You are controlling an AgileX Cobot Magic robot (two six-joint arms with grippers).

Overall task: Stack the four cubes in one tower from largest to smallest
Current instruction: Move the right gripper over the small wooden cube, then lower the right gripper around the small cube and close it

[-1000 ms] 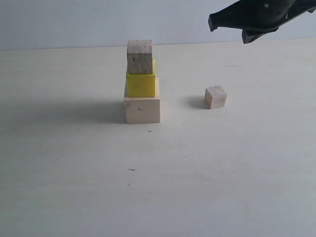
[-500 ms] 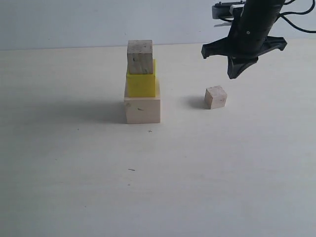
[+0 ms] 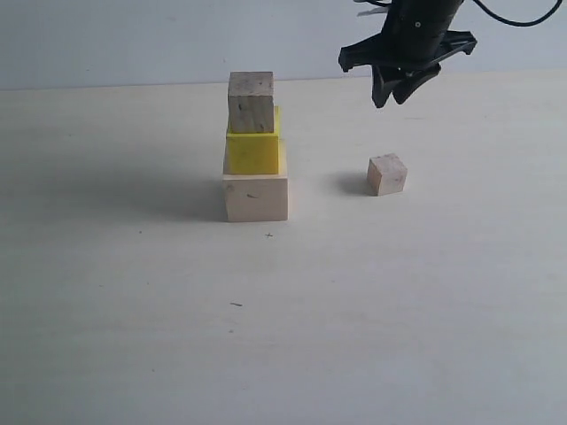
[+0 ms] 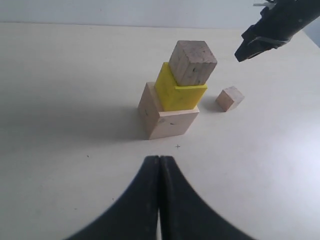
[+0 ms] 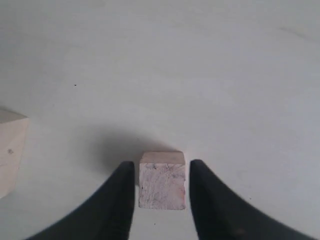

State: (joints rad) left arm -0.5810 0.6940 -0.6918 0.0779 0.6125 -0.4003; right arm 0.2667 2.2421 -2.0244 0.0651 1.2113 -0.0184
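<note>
Three cubes stand stacked: the largest pale cube (image 3: 255, 197) on the table, the yellow cube (image 3: 253, 153) on it, and the medium grainy cube (image 3: 251, 101) on top, slightly twisted. The smallest pale cube (image 3: 387, 173) sits alone on the table to the right. My right gripper (image 3: 392, 97) hangs open above and behind it. In the right wrist view this small cube (image 5: 162, 181) shows between the open fingers of the right gripper (image 5: 162, 165), with a gap on each side. My left gripper (image 4: 159, 159) is shut on nothing, well back from the stack (image 4: 177, 92).
The pale tabletop (image 3: 399, 301) spreads wide around the stack, with only small specks on it. A light wall runs along the far edge (image 3: 133, 86). A corner of the largest cube (image 5: 10, 150) shows at the side of the right wrist view.
The right gripper swung down from the upper right and moved left, ending over the small cube. The cubes stayed still, and the left gripper moved slightly.
</note>
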